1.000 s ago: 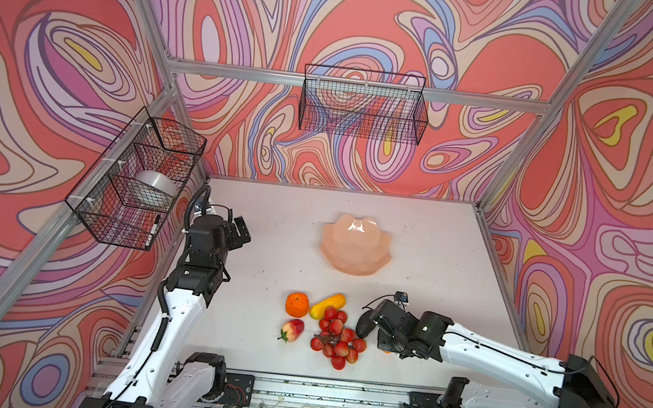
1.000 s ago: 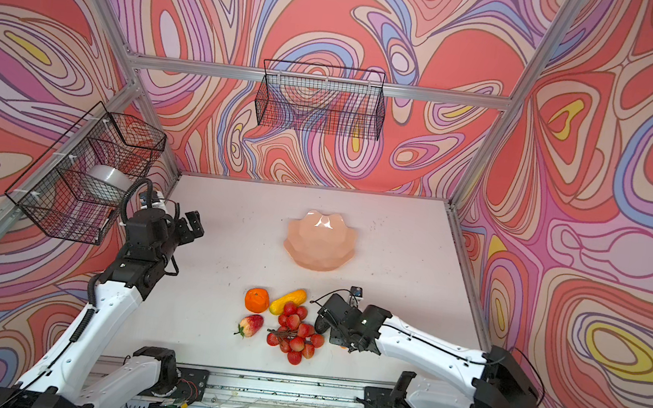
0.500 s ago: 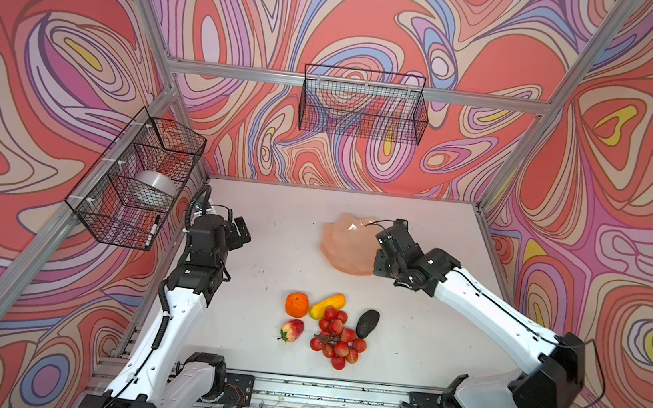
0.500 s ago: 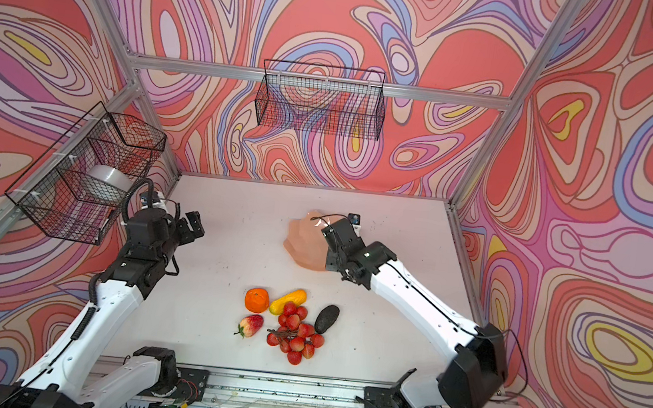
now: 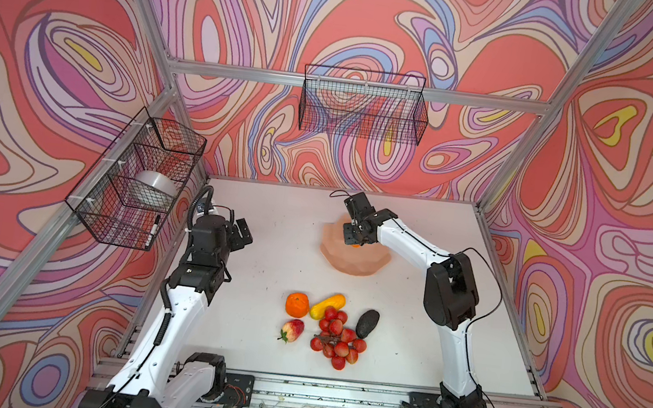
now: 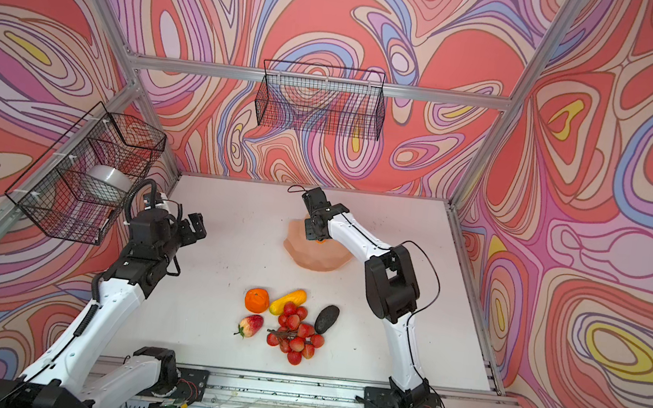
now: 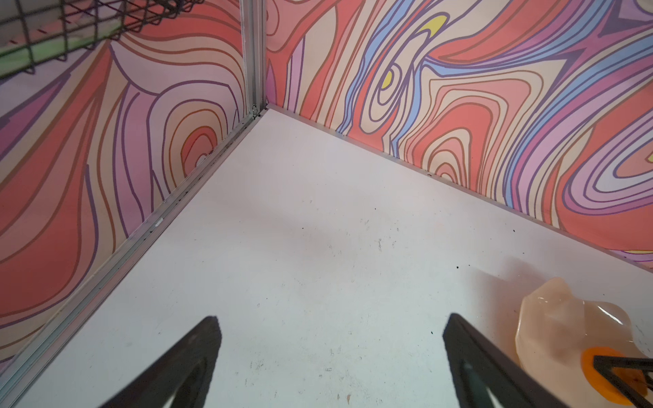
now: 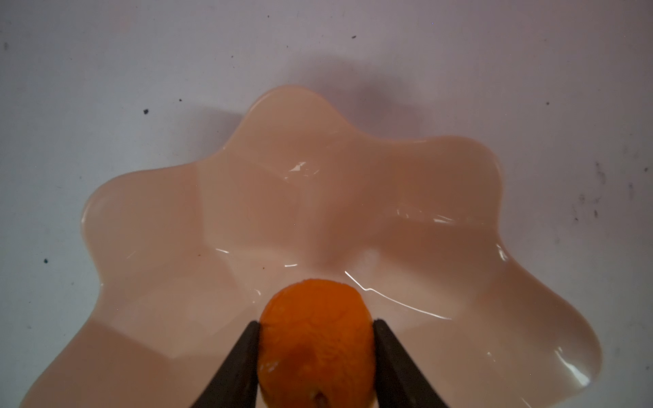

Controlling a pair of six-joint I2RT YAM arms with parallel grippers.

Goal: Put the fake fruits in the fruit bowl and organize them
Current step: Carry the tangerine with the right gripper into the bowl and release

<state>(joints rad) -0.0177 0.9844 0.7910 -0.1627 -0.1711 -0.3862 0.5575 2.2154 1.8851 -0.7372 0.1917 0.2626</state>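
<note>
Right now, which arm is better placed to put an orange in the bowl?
Right. The right gripper holds an orange over the bowl; the left gripper is open, empty, far away.

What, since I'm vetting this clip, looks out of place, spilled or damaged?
Nothing stands out. The right tool holds a small orange over the upright, intact fruit bowl; the other fruits lie grouped together on the table.

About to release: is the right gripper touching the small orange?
Touching. In the right wrist view both fingers of the right gripper press against opposite sides of the small orange, with no gap, over the fruit bowl.
</note>
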